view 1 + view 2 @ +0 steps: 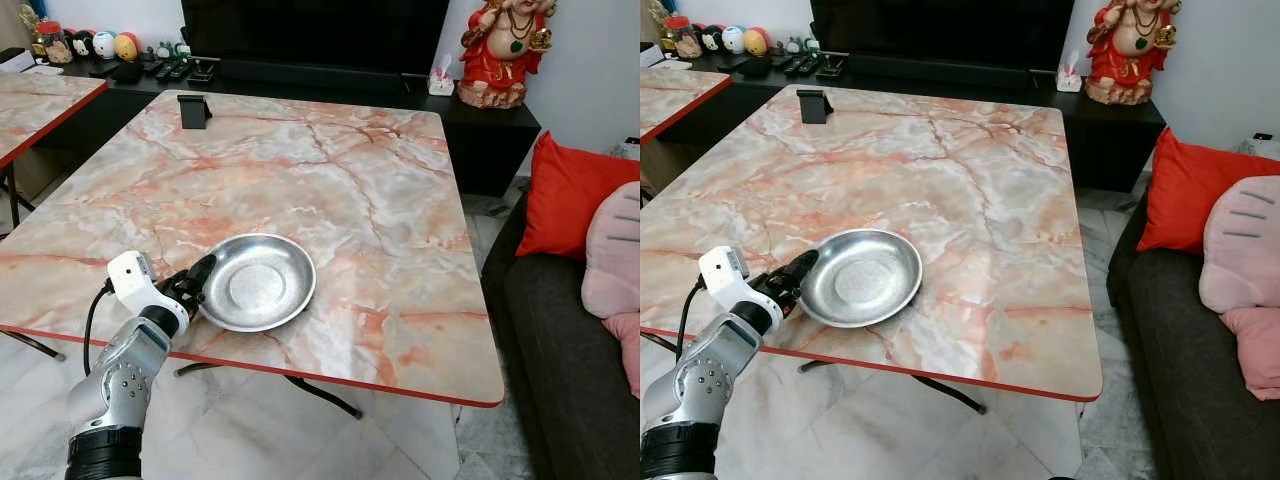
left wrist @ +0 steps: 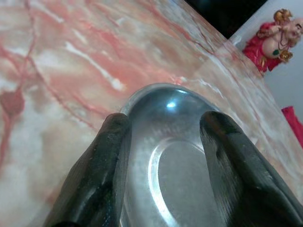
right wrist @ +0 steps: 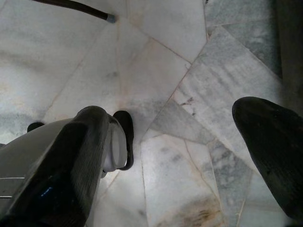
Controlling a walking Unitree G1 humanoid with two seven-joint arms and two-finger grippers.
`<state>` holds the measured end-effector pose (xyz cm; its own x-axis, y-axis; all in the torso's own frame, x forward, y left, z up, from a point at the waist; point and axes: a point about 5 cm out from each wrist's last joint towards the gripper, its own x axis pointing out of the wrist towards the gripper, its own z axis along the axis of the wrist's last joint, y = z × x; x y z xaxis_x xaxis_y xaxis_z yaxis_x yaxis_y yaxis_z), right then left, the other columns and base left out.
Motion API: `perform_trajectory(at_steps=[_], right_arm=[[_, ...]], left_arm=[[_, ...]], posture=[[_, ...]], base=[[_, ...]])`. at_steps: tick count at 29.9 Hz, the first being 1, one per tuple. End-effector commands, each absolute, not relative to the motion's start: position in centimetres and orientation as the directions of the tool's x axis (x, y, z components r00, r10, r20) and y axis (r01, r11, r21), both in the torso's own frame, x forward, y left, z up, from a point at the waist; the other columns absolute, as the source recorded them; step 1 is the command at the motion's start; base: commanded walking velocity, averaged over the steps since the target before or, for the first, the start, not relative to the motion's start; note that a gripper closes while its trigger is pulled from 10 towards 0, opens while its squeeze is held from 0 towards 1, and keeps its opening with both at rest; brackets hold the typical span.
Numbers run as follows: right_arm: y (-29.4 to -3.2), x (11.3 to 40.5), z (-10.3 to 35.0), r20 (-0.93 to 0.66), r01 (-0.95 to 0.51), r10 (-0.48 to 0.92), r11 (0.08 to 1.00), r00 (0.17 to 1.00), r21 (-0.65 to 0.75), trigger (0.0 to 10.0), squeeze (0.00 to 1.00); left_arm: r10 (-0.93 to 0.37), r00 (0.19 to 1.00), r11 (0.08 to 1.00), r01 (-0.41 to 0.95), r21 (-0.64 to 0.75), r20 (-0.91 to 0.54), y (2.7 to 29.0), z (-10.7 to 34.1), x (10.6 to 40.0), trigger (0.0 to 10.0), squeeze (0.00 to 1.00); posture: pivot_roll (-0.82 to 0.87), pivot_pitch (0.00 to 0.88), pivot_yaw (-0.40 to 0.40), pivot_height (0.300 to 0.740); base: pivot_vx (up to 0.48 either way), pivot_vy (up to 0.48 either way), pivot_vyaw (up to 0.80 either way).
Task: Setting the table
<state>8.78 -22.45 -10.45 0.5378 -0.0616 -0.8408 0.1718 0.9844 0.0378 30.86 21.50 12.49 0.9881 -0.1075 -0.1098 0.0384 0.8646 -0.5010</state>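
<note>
Steel bowl (image 1: 256,282) sits lower left of centre in the head view, near the marble worktop (image 1: 330,170) front edge. Left tool (image 1: 196,281) is at its left rim, fingers (image 2: 102,175) spread wide around the rim. Right tool (image 3: 189,156) hangs over the tiled floor (image 3: 189,71), fingers wide apart.

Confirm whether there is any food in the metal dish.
No. The metal dish on the table is bare inside, showing only shiny metal, with the left gripper at its rim.
</note>
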Motion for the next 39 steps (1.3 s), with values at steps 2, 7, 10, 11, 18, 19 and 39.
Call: perform_trajectory(at_steps=[2,7,10,11,18,19,39], right_arm=[[-22.5,8.4,-10.5,-0.849,0.167,-0.057,0.985,0.525,0.038,10.0,0.0],[-22.5,8.5,-10.5,-0.847,0.169,-0.057,0.985,0.529,0.04,10.0,0.0],[-22.5,8.5,-10.5,-0.845,0.172,-0.058,0.984,0.532,0.04,10.0,0.0],[-22.5,8.5,-10.5,-0.845,0.173,-0.059,0.984,0.532,0.04,10.0,0.0],[-22.6,8.6,-10.4,-0.834,0.187,-0.068,0.981,0.547,0.042,10.0,0.0],[-22.6,8.6,-10.4,-0.834,0.188,-0.068,0.981,0.548,0.043,10.0,0.0],[-22.5,8.1,-10.5,-0.841,0.179,-0.077,0.984,0.536,0.024,10.0,0.0]], left_arm=[[-0.116,0.987,0.906,0.06,-0.42,-0.108,21.2,12.6,30.9,10.0,1.0],[-0.106,0.994,0.954,0.1,-0.284,-0.006,21.1,14.0,31.0,10.0,0.0],[-0.093,0.992,0.972,0.109,-0.207,0.086,21.1,15.4,31.0,10.0,0.0],[-0.092,0.988,0.976,0.114,-0.186,0.12,21.0,16.0,31.0,10.0,0.0],[-0.233,0.934,0.972,0.236,0.021,0.271,18.4,18.8,31.0,10.0,0.0],[-0.275,0.927,0.961,0.269,0.057,0.255,17.7,18.6,31.0,10.0,0.0],[-0.382,0.902,0.922,0.357,0.154,0.199,14.2,14.4,30.8,10.0,0.0]], posture=[[0.06,0.0,-0.035,0.74],[0.06,0.0,-0.035,0.74],[0.06,0.0,-0.035,0.74],[0.06,0.0,-0.035,0.74],[0.06,0.0,-0.037,0.74],[0.06,0.0,-0.037,0.74],[0.02,0.0,-0.028,0.74]], base=[[0.0,0.0,0.0],[0.0,0.0,0.0],[0.0,0.0,0.0],[0.0,0.0,0.0],[0.0,0.0,0.0],[0.0,0.0,0.0],[0.0,0.0,0.0]])
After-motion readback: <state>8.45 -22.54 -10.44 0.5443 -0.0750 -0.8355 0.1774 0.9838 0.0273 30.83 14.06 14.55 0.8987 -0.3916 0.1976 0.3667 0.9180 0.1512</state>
